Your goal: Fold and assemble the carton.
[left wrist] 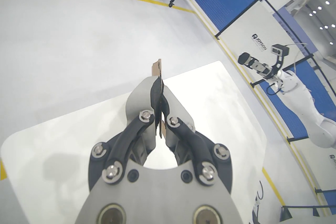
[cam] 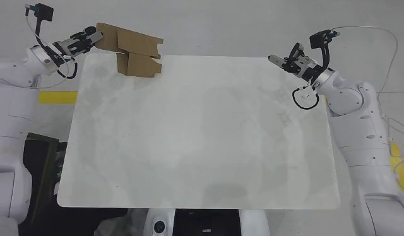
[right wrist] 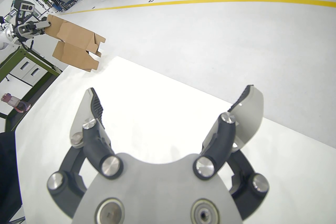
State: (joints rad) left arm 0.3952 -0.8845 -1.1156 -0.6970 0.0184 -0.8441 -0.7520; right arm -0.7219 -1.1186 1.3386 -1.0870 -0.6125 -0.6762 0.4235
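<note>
A flat brown cardboard carton (cam: 134,50) hangs over the table's far left corner, its flaps drooping toward the tabletop. My left gripper (cam: 96,37) is shut on the carton's left edge; in the left wrist view the cardboard (left wrist: 157,70) shows edge-on, pinched in that gripper (left wrist: 160,93). The right wrist view shows the carton (right wrist: 76,42) far off, held above the table corner. My right gripper (cam: 273,59) stands open near the table's far right corner, with nothing between its fingers (right wrist: 95,104), well apart from the carton.
The white table (cam: 202,147) has a bare top and rounded corners. A dark green cabinet (right wrist: 29,64) stands beside its left edge. Yellow floor lines run beyond the table's far side.
</note>
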